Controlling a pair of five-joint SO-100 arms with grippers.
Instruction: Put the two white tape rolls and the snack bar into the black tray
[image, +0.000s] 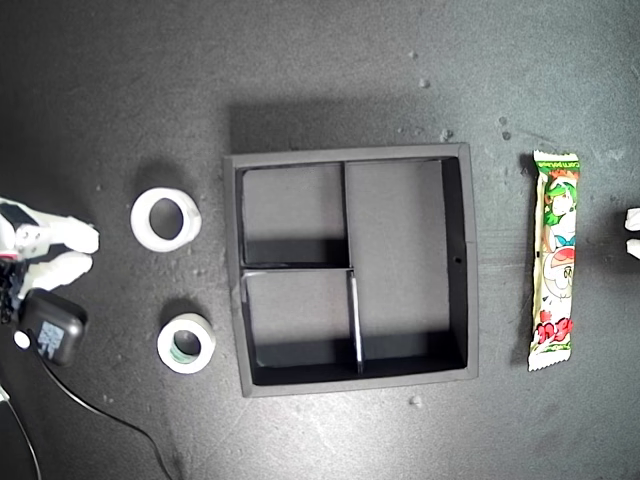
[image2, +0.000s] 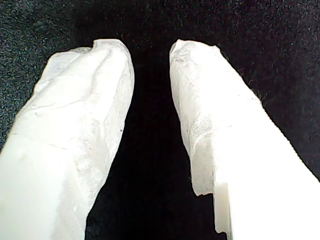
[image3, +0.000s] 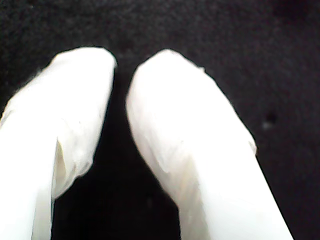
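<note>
My first end effector (image2: 150, 50) and second end effector (image3: 122, 65) hang released; the black tray (image: 455, 155) holds nothing.

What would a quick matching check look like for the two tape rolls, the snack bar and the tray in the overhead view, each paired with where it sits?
Things:
1. snack bar
2. larger white tape roll
3. smaller tape roll with greenish core
4. black tray

Places (exterior view):
A. centre, nothing in its compartments
B. left of the tray, by its upper half
C. right of the tray, lying lengthwise
D. left of the tray, by its lower half

Pairs: 1-C, 2-B, 3-D, 4-A
</note>
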